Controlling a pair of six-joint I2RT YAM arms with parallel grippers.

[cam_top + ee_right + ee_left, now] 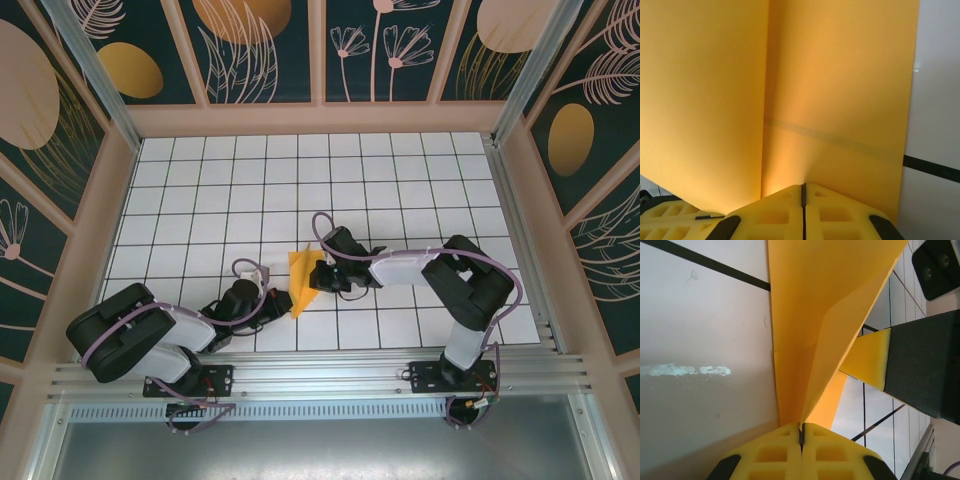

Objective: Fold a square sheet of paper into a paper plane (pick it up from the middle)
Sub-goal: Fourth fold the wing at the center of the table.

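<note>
Right hand (803, 190) tight on paper (840, 90) (faint crease)

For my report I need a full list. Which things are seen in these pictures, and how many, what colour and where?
sheet of paper: one, orange-yellow, folded, at the middle front of the table between the two pincers
table: one, white tiles with black lines, under everything
walls: three, dark with orange ovals and plant drawings, at the back and both sides
metal rail: one, silver, along the near edge
left arm: one, black and pale grey, near left
right arm: one, black and pale grey, near right
left pincer: one, yellow fingers, shut on the sheet's near end
right pincer: one, yellow fingers, shut on the sheet
</note>
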